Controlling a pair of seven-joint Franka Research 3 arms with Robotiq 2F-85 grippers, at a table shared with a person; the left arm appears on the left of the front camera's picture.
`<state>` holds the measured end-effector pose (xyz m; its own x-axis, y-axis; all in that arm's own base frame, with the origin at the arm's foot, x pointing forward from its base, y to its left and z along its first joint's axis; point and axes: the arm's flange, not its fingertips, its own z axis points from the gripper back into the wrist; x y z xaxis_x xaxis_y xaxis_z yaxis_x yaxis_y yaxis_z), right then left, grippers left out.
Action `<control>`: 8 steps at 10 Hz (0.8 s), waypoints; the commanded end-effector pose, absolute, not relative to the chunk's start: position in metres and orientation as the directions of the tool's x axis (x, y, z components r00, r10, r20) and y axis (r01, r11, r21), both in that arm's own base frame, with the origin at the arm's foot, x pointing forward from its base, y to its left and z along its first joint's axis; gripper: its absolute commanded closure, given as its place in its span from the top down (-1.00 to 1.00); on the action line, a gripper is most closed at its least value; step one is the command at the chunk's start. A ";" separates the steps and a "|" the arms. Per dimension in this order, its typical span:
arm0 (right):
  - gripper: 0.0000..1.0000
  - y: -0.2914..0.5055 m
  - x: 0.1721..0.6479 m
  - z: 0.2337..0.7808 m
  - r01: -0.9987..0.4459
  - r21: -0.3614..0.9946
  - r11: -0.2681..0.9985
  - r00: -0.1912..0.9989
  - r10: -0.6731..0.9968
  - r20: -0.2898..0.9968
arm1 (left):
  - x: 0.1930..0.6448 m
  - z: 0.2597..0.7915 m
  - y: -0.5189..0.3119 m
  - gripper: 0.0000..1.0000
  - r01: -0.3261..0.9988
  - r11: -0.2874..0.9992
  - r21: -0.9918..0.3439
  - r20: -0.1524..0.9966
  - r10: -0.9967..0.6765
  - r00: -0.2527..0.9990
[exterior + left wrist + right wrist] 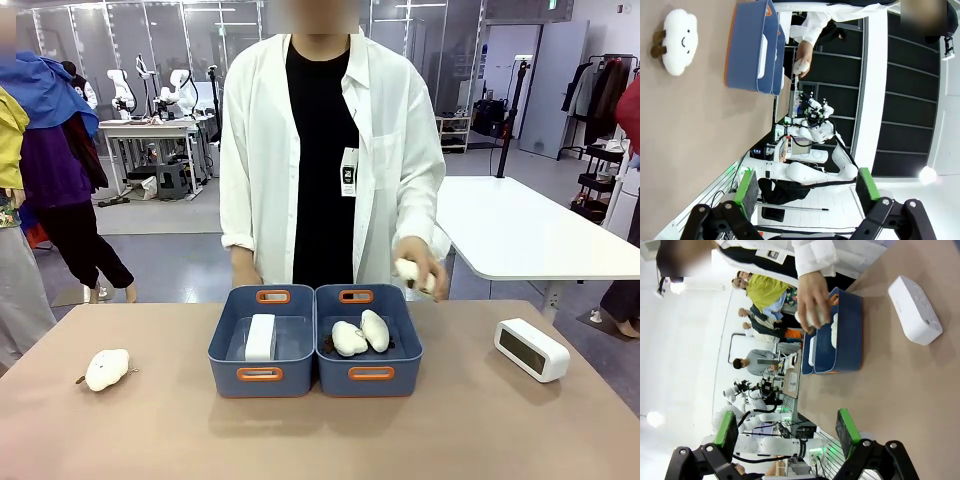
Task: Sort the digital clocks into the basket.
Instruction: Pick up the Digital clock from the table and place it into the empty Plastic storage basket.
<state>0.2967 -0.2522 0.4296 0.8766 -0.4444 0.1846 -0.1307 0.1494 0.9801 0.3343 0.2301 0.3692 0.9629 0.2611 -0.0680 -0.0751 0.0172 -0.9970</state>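
Both grippers are hanging wide open over the near side of the table (320,440), the left gripper (807,187) and the right gripper (786,429) each spreading green pads with nothing between them. At mid-table, the first digital clock (261,337) is lying inside the basket (228,375), the blue-grey bin on the robot's left with orange-rimmed handle slots. Joined to it, the second bin (405,372) is holding two white cloud plush toys (350,338) side by side. The second digital clock (531,349) is sitting on the bare tabletop well off to the robot's right, its dark display showing no digits that can be read. A third cloud plush (107,369), wearing a stitched smile, is resting far out to the left. Across the table, a person (320,150) in a white shirt is holding a small white soft thing in one hand (418,270) just above the second bin's far right corner. A badge (349,172) is hanging at the chest, its print too small to read.
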 end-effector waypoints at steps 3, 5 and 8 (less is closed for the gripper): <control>1.00 -0.216 0.318 0.509 -0.183 0.691 0.700 0.905 -0.155 0.397 | 0.328 0.374 0.231 1.00 -0.068 0.017 -0.998 -0.062 0.249 0.966; 1.00 -0.191 0.335 0.501 -0.221 0.690 0.689 0.916 -0.096 0.389 | 0.328 0.374 0.231 1.00 -0.068 0.017 -0.998 -0.062 0.249 0.966; 1.00 -0.197 0.332 0.499 -0.229 0.695 0.682 0.920 -0.081 0.383 | 0.328 0.374 0.231 1.00 -0.068 0.017 -0.998 -0.062 0.249 0.966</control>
<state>0.3420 -0.1880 0.4936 0.9213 -0.0838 0.3798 -0.2208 0.6913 0.6881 0.3343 0.2301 0.3694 0.9630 0.2607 -0.0677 -0.0748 0.0173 -0.9970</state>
